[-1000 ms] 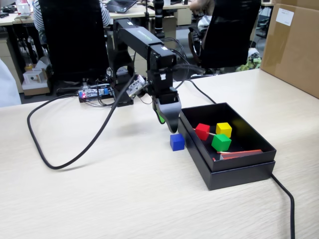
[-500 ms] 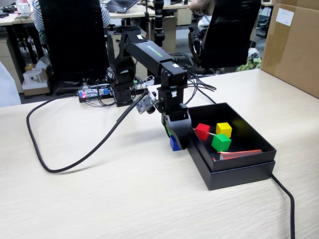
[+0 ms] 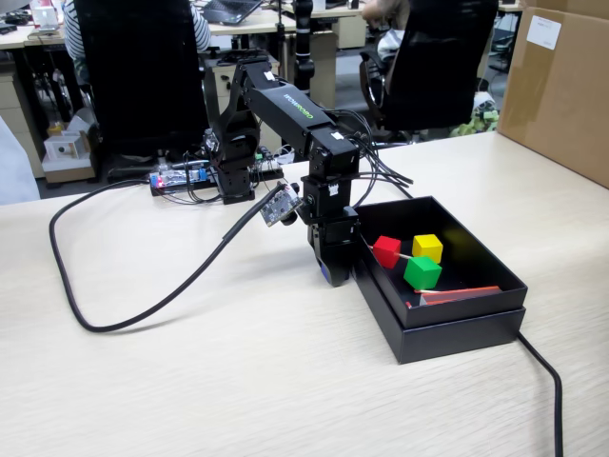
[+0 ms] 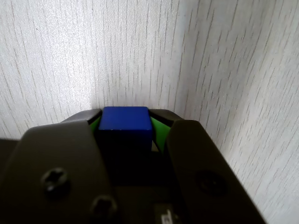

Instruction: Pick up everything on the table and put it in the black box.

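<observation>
In the fixed view my gripper (image 3: 326, 274) points down at the table (image 3: 238, 381), right beside the left wall of the black box (image 3: 447, 338). In the wrist view my gripper (image 4: 125, 125) is shut on the blue cube (image 4: 125, 122), with a green pad (image 4: 158, 132) against each side; the wood-grain table (image 4: 140, 46) lies close beneath it. A sliver of the blue cube (image 3: 325, 275) shows at the jaws in the fixed view. The red cube (image 3: 386, 251), the yellow cube (image 3: 427, 248) and the green cube (image 3: 422, 272) lie inside the box.
A black cable (image 3: 86, 314) loops over the left of the table to the arm's base (image 3: 224, 176). Another cable (image 3: 547, 381) runs off the front right. A brown carton (image 3: 561, 86) stands at the back right. Thin sticks and an orange strip (image 3: 461, 294) lie in the box.
</observation>
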Controlling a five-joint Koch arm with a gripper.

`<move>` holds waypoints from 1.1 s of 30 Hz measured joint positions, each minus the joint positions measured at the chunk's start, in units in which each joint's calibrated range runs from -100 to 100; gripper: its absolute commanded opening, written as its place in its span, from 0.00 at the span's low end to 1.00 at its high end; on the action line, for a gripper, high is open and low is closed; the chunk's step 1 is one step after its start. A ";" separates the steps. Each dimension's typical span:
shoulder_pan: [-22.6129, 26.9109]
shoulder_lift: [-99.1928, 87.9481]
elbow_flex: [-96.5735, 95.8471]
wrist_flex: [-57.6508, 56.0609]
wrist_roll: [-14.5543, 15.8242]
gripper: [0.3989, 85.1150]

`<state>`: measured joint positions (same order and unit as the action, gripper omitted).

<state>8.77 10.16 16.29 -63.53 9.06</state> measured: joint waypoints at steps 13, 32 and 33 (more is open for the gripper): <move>0.49 -27.96 10.13 -4.26 -4.64 0.17; 6.50 3.11 23.28 -4.26 -6.89 0.19; 6.59 4.01 24.10 -4.26 -6.89 0.19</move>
<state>15.36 14.17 40.39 -67.79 2.17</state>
